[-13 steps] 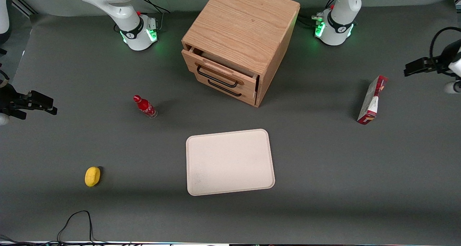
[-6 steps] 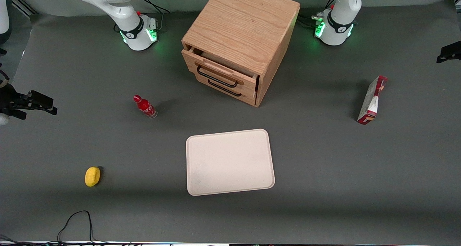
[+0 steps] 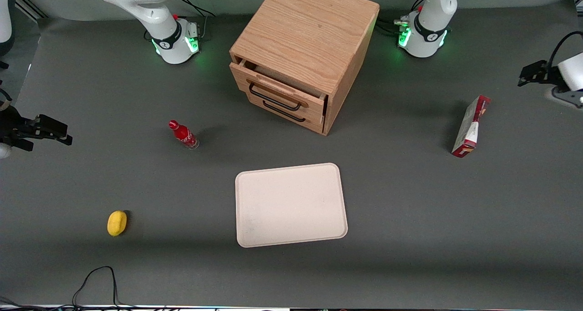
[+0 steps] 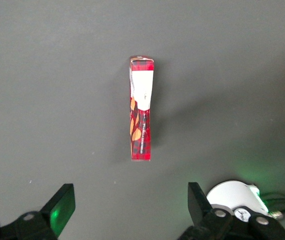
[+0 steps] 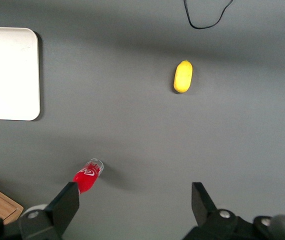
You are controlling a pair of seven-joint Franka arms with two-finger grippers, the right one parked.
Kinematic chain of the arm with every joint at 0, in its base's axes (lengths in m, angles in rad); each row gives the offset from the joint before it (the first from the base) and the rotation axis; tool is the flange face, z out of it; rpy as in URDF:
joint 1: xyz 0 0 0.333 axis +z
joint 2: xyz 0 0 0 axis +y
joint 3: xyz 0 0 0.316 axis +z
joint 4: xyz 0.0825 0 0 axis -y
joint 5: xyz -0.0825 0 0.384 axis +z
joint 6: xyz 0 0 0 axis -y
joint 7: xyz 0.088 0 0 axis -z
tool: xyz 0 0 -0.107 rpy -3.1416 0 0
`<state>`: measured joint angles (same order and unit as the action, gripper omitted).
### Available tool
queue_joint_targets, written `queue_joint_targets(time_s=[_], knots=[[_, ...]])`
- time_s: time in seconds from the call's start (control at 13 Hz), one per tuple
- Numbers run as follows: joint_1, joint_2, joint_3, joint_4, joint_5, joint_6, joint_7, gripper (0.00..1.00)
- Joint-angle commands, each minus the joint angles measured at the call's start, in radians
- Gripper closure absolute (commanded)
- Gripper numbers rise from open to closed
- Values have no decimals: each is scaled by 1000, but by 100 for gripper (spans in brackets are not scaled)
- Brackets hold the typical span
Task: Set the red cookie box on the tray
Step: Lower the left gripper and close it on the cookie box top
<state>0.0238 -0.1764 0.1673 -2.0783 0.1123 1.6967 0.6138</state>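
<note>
Red cookie box stands on edge on the grey table toward the working arm's end, well apart from the beige tray. Our claw hangs above the table near it, holding nothing. From the left wrist, the box lies ahead between wide-spread fingers. We should descend centred, straddling its thin faces.

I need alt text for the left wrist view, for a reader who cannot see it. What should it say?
The red cookie box stands on its thin edge on the grey table, its narrow side with a white patch facing the camera. The open gripper hangs above the table, apart from the box, its two fingers spread wider than the box is thick.
</note>
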Motion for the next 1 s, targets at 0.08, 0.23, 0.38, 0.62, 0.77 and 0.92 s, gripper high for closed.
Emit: queue_joint_targets(time_s=[0.08,0.23,0.38,0.62,0.77,0.92], knots=[[-1,-57,3,-274,15,284,34,0],[2,-43,6,-371,6,424,76,0],[2,-23,6,-461,6,565,86,0],[36,73,8,-529,7,763,170,1],[77,155,6,-532,6,857,240,1],[84,192,6,-539,6,894,242,1]])
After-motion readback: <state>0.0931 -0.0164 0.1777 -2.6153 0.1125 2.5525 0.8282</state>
